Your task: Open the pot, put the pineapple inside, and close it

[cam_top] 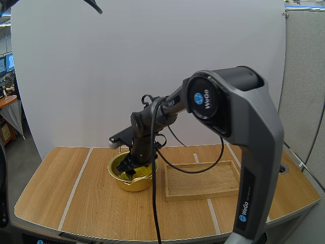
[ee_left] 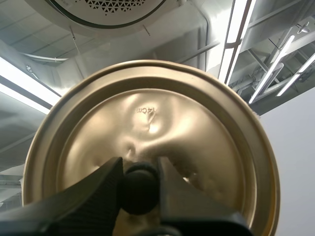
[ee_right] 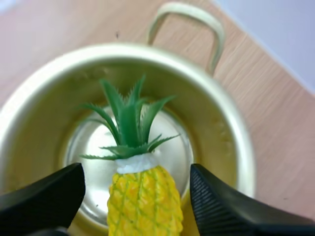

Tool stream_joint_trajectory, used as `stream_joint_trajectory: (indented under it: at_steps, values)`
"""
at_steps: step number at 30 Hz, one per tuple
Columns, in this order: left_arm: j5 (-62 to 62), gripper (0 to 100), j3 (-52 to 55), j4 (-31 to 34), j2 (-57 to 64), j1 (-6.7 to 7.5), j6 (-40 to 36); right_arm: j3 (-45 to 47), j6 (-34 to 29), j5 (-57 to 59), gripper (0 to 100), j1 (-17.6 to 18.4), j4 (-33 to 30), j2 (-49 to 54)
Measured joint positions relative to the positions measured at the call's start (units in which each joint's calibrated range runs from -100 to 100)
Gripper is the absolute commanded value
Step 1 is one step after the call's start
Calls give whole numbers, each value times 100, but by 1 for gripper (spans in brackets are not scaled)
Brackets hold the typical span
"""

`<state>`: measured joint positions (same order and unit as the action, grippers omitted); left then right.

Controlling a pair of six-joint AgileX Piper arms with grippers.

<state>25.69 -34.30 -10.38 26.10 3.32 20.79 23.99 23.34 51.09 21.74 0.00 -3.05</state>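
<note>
"Both arms were busy at that moment?"

"Yes. My right gripper (ee_right: 137,173) was down inside the pot (ee_right: 231,128). Its fingers stood wide apart with a gap on either side of the pineapple (ee_right: 142,201), so it gripped nothing. The fruit was within the pot's wall, leaves pointing toward the far handle (ee_right: 189,10). I could not tell whether it lay flat or leaned."

"And the left?"

"My left gripper (ee_left: 140,172) pinched the black knob (ee_left: 139,194) of the lid (ee_left: 162,113), which was held aloft with its top toward me."

"So how did you mean to do the step well?"

"I judged the right arm should rise straight up with the fingers wide, so that neither tip snagged the leaves or nudged the rim. Only once it was clear should the lid come across. The lid had to be level and centred over the rim, then go down gently until it seated all round, and only then would I let go of the knob."

"Any worry?"

"The pot stood just beside the wooden tray (cam_top: 202,194) on the table (cam_top: 76,193), and a sideways drag could shove it against the tray. If the pineapple stood too tall, the lid might also rock instead of seating."
</note>
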Motion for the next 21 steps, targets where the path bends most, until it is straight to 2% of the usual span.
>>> stream_joint_trajectory:
  at_steps: [21]
  values:
    - [-6,0,0,0,0,0,0,0,12,2174,100,0,0,3950]
